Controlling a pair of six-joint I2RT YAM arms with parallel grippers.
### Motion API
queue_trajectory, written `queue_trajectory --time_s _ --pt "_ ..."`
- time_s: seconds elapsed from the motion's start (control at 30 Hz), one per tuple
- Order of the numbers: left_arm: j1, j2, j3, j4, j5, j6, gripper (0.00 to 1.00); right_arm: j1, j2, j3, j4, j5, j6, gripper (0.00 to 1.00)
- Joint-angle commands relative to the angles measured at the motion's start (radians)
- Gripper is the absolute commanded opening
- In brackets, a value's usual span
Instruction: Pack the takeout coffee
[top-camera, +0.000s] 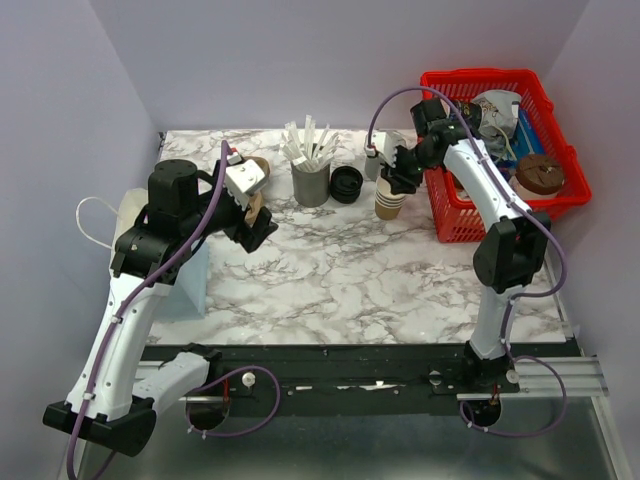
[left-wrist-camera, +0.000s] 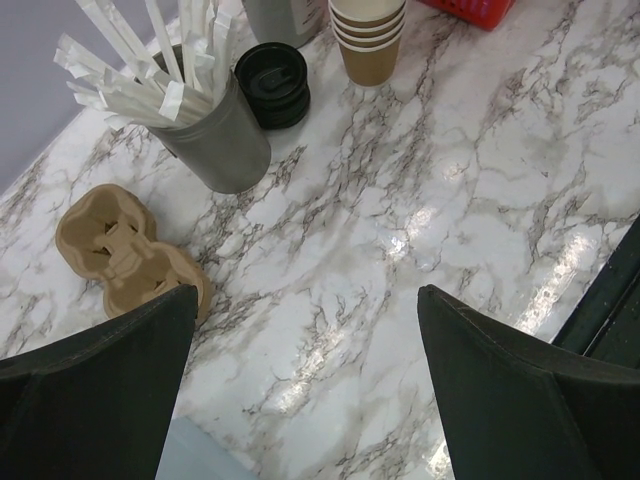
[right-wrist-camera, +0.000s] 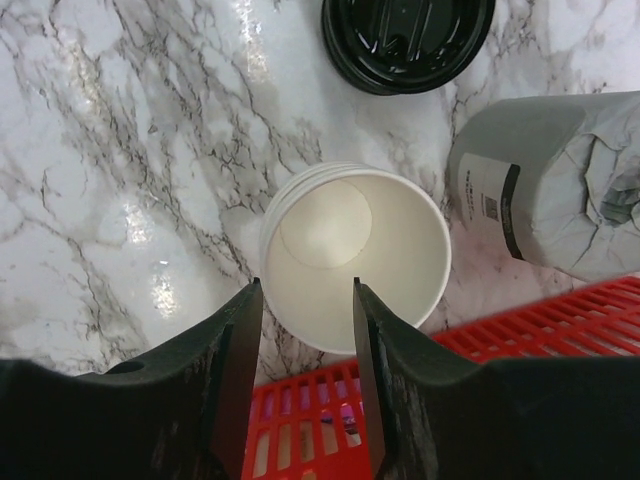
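1. Top view. A round brown item appears to sit inside the red basket (top-camera: 470, 76) at the far right corner of the table (top-camera: 330, 280), against the basket's right side. It is well apart from both arms.
2. Top view. The right gripper (top-camera: 398, 170) hangs over the stack of paper cups (top-camera: 389, 203), which stands just beside the basket's left wall. Judgement: the arm is positioned to take the top cup.
3. Left wrist view. The left gripper (left-wrist-camera: 307, 295) has its jaws wide apart, with only bare table between them. The cardboard cup carrier (left-wrist-camera: 125, 250) lies just beside the left jaw, toward the left edge. Judgement: this arm is waiting near the carrier.
4. Left wrist view. The grey holder of wrapped sticks (left-wrist-camera: 215, 145) and the black lids (left-wrist-camera: 272, 85) stand toward the far edge.
5. Right wrist view. The jaws stand partway apart above the near rim of the top cup. The cup is wider than the gap, so nothing is clamped. Contact cannot be told.
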Motion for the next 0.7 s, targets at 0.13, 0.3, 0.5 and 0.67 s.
queue_trajectory --time_s 0.13,0.3,0.5,0.67 --pt "0.009 -0.002 -0.017 0.026 -0.008 0.011 0.99 0.008 0.044 -0.025 -0.08 0.037 -0.096 0.48" --pt "0.012 0.006 -0.02 0.027 -0.006 0.011 0.99 0.012 0.046 -0.035 -0.079 0.048 -0.122 0.47" --pt "0.015 0.01 -0.021 0.032 -0.003 0.008 0.99 0.017 0.063 -0.032 -0.082 0.061 -0.134 0.43" --pt "0.019 0.012 -0.021 0.032 -0.006 0.009 0.99 0.02 0.078 -0.016 -0.096 0.069 -0.139 0.34"
